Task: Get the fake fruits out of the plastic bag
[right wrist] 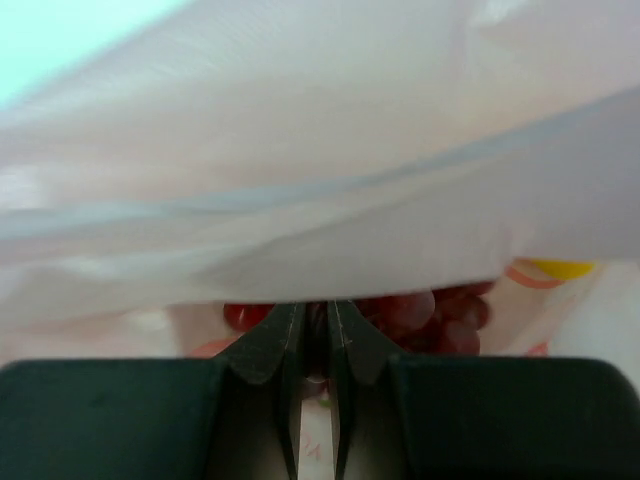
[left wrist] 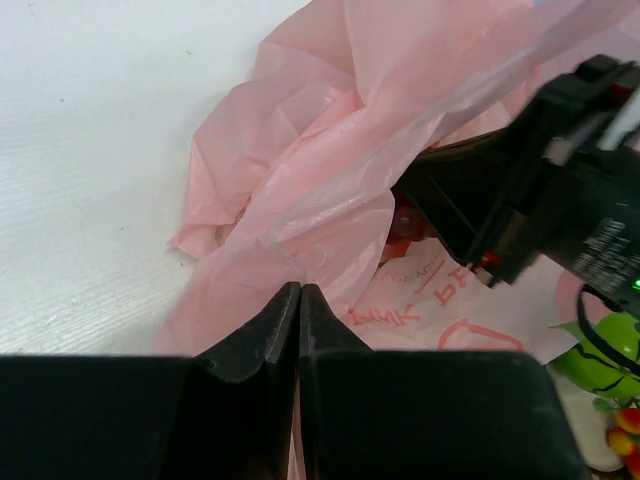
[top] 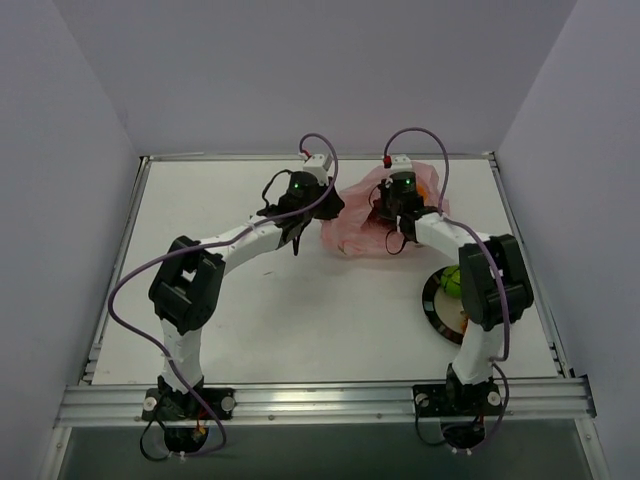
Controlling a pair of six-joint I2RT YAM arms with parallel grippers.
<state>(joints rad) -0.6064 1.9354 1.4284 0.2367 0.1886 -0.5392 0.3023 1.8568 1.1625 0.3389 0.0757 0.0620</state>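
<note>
Left hand [left wrist: 300,292]: fingers together, clamped on a fold of the plastic bag [left wrist: 300,170], with the film bunched up right at its tips. Right hand [right wrist: 315,322]: pushed inside the bag mouth, fingers nearly together with only a slim gap. It looked pinched on the near edge of the grape bunch [right wrist: 425,310], which sat at and just ahead of its tips under the sagging film.

Progress: partly done. The green fruit [left wrist: 608,345] was already out, on the plate [top: 430,297] back beside the right arm's elbow and well clear of the bag. The grape bunch was inside the bag. An orange-yellow fruit [top: 426,186] showed through the film just beyond the right hand, so it probably also needed removing. A yellow patch ahead-right of the right hand's fingers could have been that fruit or bag print; couldn't tell. Left to do, by my read: pull the grapes out, then go back in for the orange one.

Bench [top: 250,300]: white, matte, faintly ribbed, with a metal rail along the near edge where the arms were bolted. Plain pale grey panels closed in three sides.
</note>
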